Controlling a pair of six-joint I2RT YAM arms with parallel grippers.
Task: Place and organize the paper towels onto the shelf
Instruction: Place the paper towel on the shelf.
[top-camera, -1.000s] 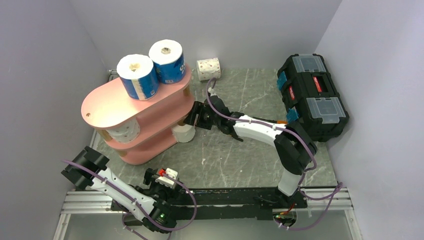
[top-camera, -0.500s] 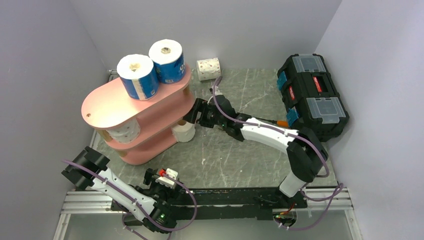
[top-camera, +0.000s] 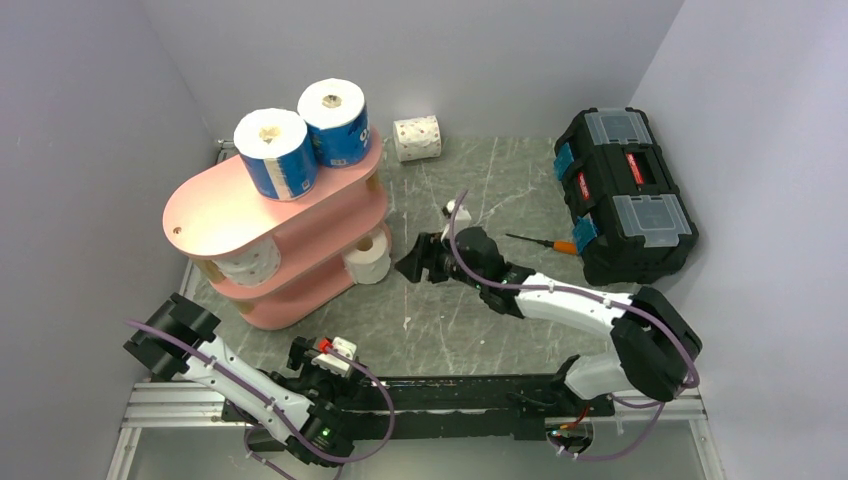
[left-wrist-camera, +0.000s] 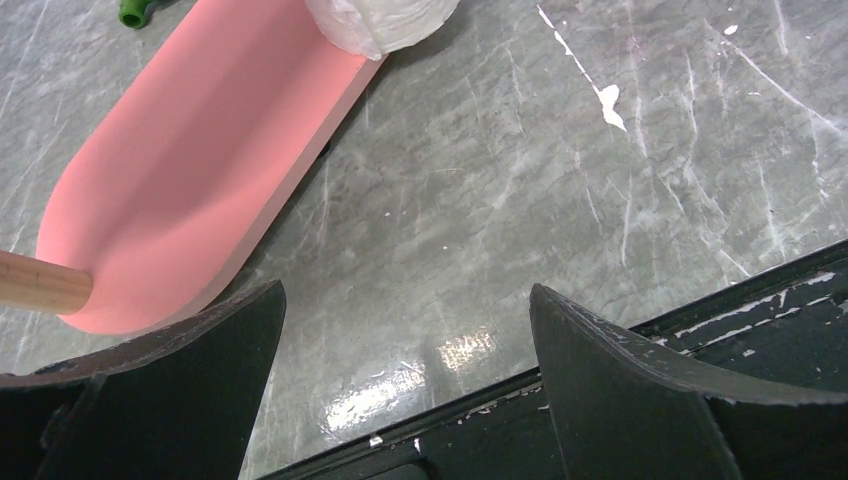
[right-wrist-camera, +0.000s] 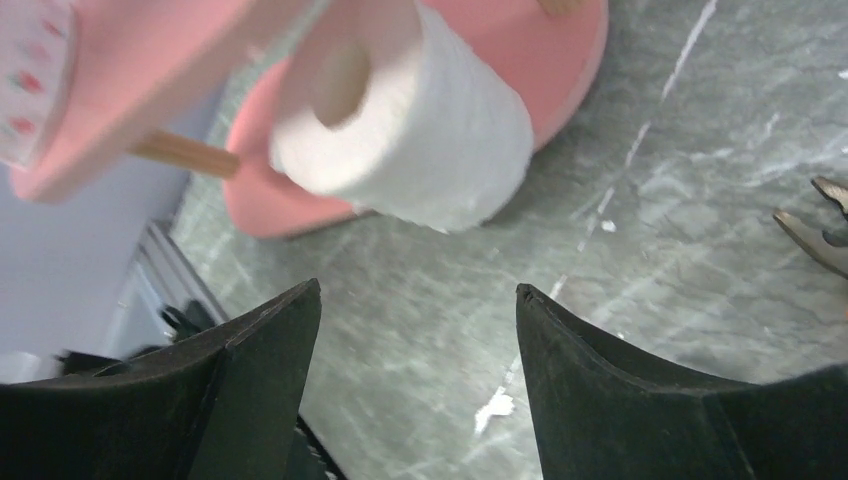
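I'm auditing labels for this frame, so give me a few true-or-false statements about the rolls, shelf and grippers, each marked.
Two blue-wrapped rolls stand on the shelf's top board. True.
The right gripper grips the white roll. False: it is open, empty, apart from the roll.
A speckled roll lies on the table near the back wall. True.
The black toolbox sits left of the shelf. False: it is to the right.
The left gripper is open and empty. True.

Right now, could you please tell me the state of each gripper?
Left gripper: open, holding nothing.
Right gripper: open, holding nothing.
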